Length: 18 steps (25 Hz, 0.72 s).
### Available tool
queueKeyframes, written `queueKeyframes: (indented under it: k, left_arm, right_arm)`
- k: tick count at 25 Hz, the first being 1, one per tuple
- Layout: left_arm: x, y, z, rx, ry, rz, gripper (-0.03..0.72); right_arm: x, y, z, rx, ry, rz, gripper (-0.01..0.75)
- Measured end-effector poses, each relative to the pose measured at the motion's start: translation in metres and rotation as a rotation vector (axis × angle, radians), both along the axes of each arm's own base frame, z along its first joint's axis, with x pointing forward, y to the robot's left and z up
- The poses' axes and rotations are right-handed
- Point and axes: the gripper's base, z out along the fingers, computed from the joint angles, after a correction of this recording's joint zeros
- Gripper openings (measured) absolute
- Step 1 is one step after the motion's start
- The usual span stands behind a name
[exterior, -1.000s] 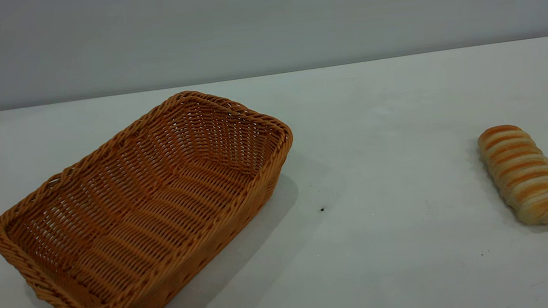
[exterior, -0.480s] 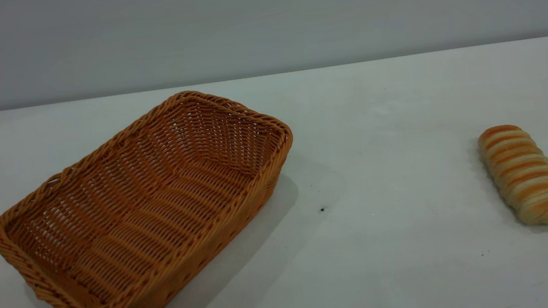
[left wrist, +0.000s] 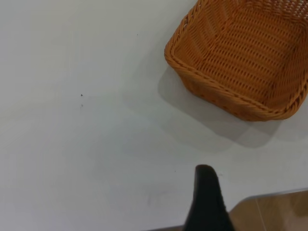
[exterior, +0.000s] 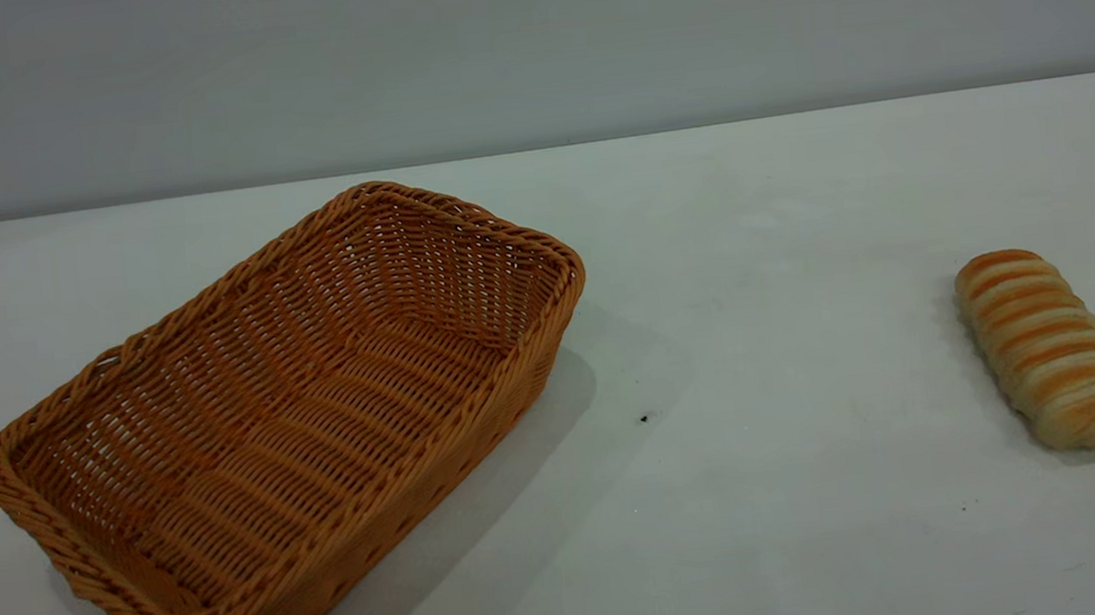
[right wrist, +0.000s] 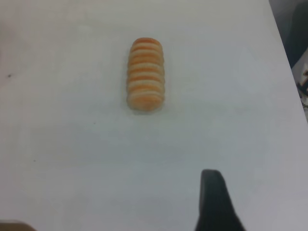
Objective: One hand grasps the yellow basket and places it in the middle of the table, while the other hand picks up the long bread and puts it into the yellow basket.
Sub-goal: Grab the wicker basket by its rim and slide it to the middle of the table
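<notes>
On your left stood the basket (exterior: 287,423), resting flat on the white bench (exterior: 786,485) with its long sides running at a slant, one corner toward the far wall and the other toward the near left edge; nothing lay inside it, and nothing gripped it. Just right of the basket's shadow you had a small dark speck (exterior: 645,419) on the bench. Well apart from the basket, far over on your right, the bread (exterior: 1052,347) lay on the bench, its ridges crosswise and its near end angled a little rightward; nothing touched it.

Neither arm showed in the outside view. From the left wrist camera you saw the basket (left wrist: 240,57) with one end in frame, and the left hand (left wrist: 208,199) hanging over bare bench, clear of the basket; only one dark finger (left wrist: 207,192) showed, so you could not tell how wide that hand stood. From the right wrist camera the bread (right wrist: 146,74) lay on its own, and the right hand (right wrist: 215,202) hung apart from it; again a single finger (right wrist: 214,192) showed, so its spread could not be told.
</notes>
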Motion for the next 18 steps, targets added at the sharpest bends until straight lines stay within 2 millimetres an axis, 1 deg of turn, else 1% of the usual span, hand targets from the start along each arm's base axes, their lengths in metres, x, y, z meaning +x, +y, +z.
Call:
queueKeyframes:
  k: [4,8,18]
  left_arm:
    - [0.0,0.0,0.0,0.0,0.0,0.0,0.585]
    - [-0.0002,0.0007,0.0,0.0,0.0,-0.039,0.585]
    - [-0.0009,0.0041,0.0,-0.002,0.0,-0.225,0.585]
  right_arm:
    - [0.0,0.0,0.0,0.0,0.0,0.0,0.498]
    - [0.0,0.0,0.0,0.0,0.0,0.0,0.498]
    - [0.0,0.0005,0.0,0.006,0.0,0.021,0.498]
